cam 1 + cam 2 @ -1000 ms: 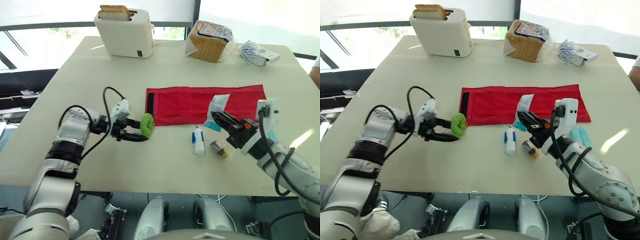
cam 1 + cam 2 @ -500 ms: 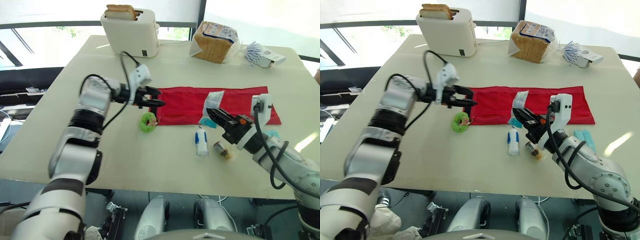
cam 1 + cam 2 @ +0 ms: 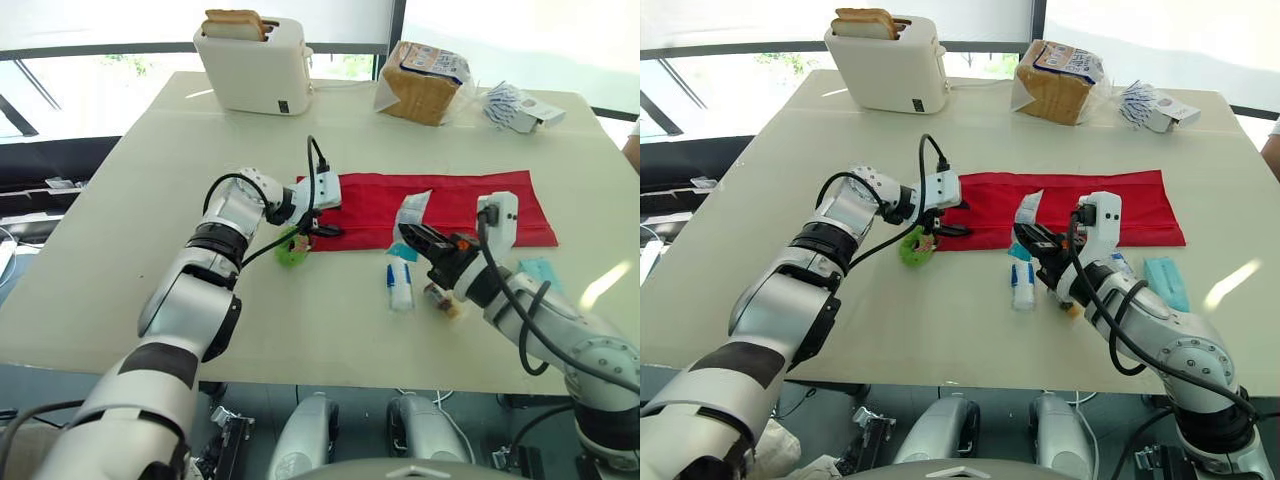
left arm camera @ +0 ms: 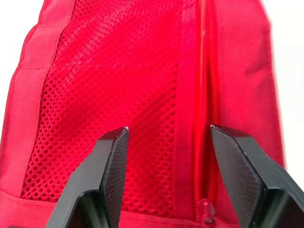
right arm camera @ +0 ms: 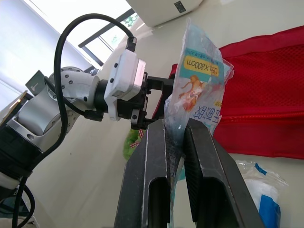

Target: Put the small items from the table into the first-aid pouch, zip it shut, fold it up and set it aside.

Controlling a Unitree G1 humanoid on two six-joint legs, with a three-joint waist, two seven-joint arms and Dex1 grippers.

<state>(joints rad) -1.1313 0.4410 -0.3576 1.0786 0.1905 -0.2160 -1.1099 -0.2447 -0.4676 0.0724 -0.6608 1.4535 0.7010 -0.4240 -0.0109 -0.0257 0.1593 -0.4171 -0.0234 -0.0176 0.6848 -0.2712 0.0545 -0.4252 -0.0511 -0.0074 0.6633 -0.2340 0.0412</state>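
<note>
In the middle of the frame, the red first-aid pouch (image 3: 365, 205) is lying flat and unfolded on the counter (image 3: 120, 230). The left tool (image 3: 328, 230) is at the pouch's left end. Its two black fingers (image 4: 114, 156) are spread wide and holding nothing. From the left wrist view they're pointing along the mesh panel, and the zipper (image 4: 205, 118) runs between them, closer to one finger. Can't tell whether they actually touch the fabric.

The right tool (image 3: 422, 237) is clamped on a clear packet (image 3: 412, 210), pinching its lower edge. The packet stands up in front of the pouch's near edge, about mid-length.

The rest of the small stuff is on the counter just below the pouch:
- green roll (image 3: 292, 250), right under the left tool by the pouch's lower-left corner
- little white bottle (image 3: 399, 285) with a blue cap, lying down
- small brownish jar (image 3: 443, 300), next to the bottle and partly behind the right arm
- blue pack (image 3: 1164, 282), off toward the right

At the back, a toaster (image 3: 252, 65) with bread in it sits at the upper left. A bagged loaf (image 3: 420, 82) is at the upper middle.
</note>
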